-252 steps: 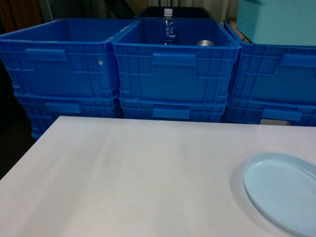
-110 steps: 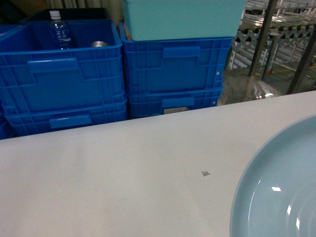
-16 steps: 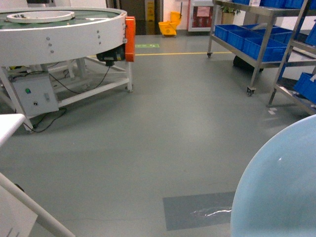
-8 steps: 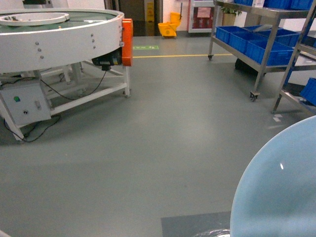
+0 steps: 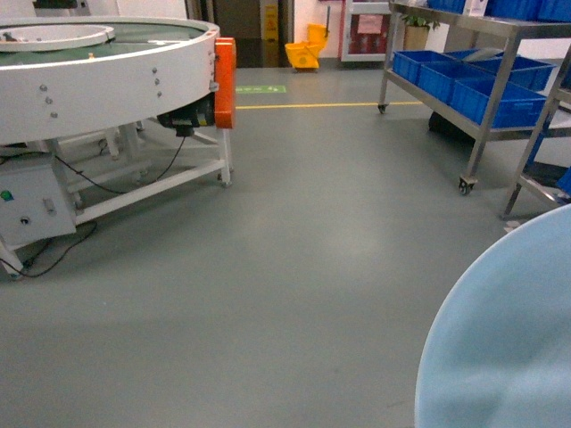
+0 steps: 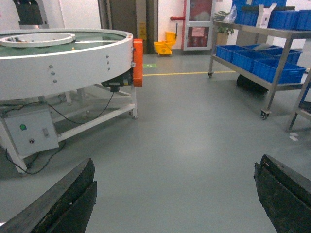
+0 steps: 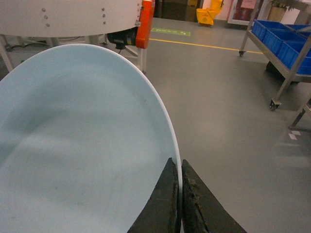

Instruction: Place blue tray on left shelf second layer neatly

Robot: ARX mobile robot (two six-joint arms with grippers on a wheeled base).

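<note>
Your right gripper still pinches the blue tray rim, left gripper gapes empty, and the round conveyor shifted slightly left in your head view since before.

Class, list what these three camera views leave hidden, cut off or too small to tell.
- Blue tray: head view, cut off by the right and bottom edges.
- Right gripper: wrist view, bottom edge cuts its body; fingers pinch the tray rim.
- Left gripper: only fingertips show, spread apart.
- Steel shelf: tiers cropped at top right; second layer cannot be identified.
</note>
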